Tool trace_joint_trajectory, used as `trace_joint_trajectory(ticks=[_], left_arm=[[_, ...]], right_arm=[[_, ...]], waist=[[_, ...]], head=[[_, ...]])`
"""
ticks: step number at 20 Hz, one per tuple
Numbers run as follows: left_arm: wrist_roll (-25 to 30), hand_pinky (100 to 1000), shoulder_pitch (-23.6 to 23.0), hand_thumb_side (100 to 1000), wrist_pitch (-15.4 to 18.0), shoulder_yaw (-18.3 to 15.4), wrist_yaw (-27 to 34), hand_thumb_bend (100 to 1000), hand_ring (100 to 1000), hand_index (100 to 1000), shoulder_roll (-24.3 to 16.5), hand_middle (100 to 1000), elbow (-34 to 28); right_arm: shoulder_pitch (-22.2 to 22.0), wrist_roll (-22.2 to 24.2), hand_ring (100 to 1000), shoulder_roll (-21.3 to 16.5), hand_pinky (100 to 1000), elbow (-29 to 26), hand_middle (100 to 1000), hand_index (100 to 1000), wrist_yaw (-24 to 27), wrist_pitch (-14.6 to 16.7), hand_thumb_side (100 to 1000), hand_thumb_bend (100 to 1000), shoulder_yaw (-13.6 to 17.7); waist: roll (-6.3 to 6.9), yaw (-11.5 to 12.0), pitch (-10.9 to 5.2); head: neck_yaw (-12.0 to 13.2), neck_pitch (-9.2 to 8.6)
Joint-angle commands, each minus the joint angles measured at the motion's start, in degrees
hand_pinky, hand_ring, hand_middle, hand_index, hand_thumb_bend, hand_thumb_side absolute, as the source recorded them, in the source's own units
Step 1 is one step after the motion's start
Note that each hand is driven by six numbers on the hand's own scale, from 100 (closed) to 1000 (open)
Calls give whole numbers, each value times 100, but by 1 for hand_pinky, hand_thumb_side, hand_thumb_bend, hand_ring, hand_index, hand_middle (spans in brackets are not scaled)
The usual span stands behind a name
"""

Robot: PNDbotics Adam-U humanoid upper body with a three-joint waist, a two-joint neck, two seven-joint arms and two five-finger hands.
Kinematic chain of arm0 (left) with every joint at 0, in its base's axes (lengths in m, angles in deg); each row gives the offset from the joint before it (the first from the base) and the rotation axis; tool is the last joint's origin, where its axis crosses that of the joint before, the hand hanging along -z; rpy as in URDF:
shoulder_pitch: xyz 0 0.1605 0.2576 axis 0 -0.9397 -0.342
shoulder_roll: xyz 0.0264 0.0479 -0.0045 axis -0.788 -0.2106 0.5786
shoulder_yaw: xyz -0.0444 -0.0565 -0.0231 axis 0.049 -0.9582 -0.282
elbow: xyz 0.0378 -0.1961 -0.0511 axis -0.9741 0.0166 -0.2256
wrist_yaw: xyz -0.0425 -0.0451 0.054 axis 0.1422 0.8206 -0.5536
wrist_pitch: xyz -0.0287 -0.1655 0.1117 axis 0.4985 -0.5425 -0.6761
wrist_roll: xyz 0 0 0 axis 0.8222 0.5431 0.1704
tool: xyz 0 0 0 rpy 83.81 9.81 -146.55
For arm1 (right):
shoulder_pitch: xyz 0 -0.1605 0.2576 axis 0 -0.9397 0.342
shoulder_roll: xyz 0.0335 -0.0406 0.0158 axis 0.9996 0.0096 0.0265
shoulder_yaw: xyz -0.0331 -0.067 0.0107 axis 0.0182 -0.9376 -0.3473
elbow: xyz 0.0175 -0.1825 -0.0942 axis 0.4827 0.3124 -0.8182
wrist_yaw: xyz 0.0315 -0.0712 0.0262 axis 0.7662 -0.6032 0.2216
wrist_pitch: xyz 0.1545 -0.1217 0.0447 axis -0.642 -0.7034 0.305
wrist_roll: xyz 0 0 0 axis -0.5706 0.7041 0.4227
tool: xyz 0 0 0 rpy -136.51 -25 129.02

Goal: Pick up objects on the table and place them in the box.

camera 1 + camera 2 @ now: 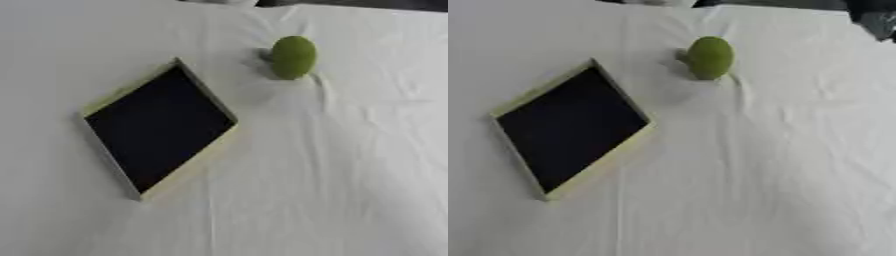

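- One box [161, 128] with a dark, empty inside lies askew on the white-covered bench [350, 175].
- One green fruit [293, 56] sits apart, beyond the box's far corner.
- Only part of the right hand shows.

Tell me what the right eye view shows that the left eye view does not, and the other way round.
Only the right eye view: part of my right hand, dark, at the top right corner. Only the left eye view: nothing of its own, only more cloth to the left of the box. Both share: the shallow box with pale walls and a dark, empty inside, the green fruit lying beyond it and apart from it, and the white cloth. No hand shows in the left eye view.
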Motion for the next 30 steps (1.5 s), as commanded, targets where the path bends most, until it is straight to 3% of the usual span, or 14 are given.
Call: trace_joint_trajectory(ticks=[1, 7, 9, 13, 23, 30], left_arm=[[49, 609, 49, 510, 2, 18, 50, 100, 654, 710, -188, 564, -110], [68, 609, 58, 509, -3, 28, 69, 100, 654, 710, -183, 565, -110], [71, 609, 61, 508, -4, 31, 74, 100, 655, 710, -183, 565, -110], [86, 609, 58, 510, -7, 40, 81, 100, 655, 709, -178, 565, -110], [139, 608, 58, 513, -26, 68, 109, 100, 656, 709, -161, 565, -110], [164, 608, 58, 515, -39, 84, 129, 100, 656, 709, -149, 566, -110]], right_arm=[[129, 295, 999, -180, 868, 90, 880, 915, -314, 74, 100, 100, -121], [264, 552, 1000, -15, 898, 277, 869, 922, -748, -100, 100, 100, -492], [319, 629, 1000, -12, 906, 299, 873, 923, -825, -151, 100, 159, -576], [502, 772, 1000, 42, 911, 356, 876, 923, -936, -241, 100, 171, -764], [1293, 1129, 1000, 477, 911, 986, 883, 934, -1120, -346, 100, 137, -1219], [1880, 1353, 1000, 894, 929, 1620, 889, 976, -1520, -436, 100, 175, -1492]], waist=[[13, 8, -163], [6, 29, -171], [4, 34, -173], [4, 51, -173], [-2, 81, -191], [-4, 91, -210]], head=[[-28, -20], [-53, -19], [-56, -17], [-77, -15], [-143, 9], [-188, 24]])
